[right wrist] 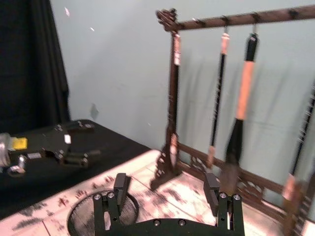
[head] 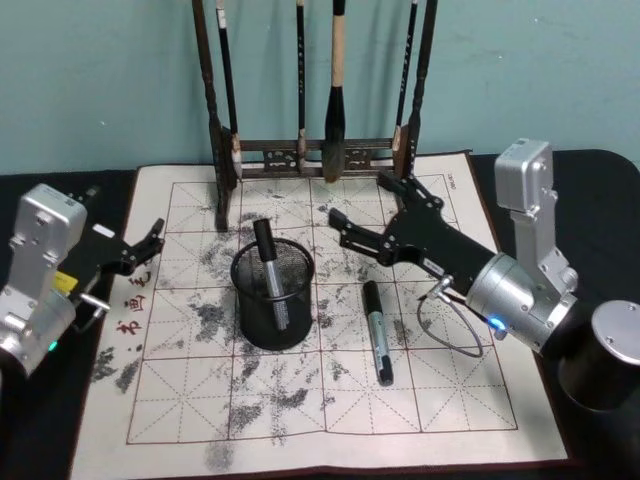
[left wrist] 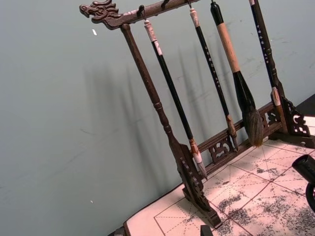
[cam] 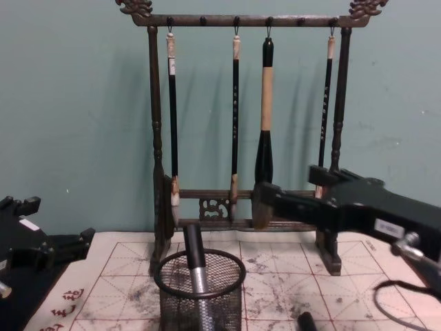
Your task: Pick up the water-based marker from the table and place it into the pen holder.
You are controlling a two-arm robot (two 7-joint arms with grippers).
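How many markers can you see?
2. One marker stands inside the pen holder. The other marker lies flat on the mat, to the holder's right. No others seem hidden.

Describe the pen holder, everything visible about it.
The pen holder is a small round cup of black wire mesh with a solid rim, upright on the stained white mat before the brush rack. A black-and-silver marker leans inside, black end up. The open right pincer hovers to its right, the left pincer off to its left; neither touches it.
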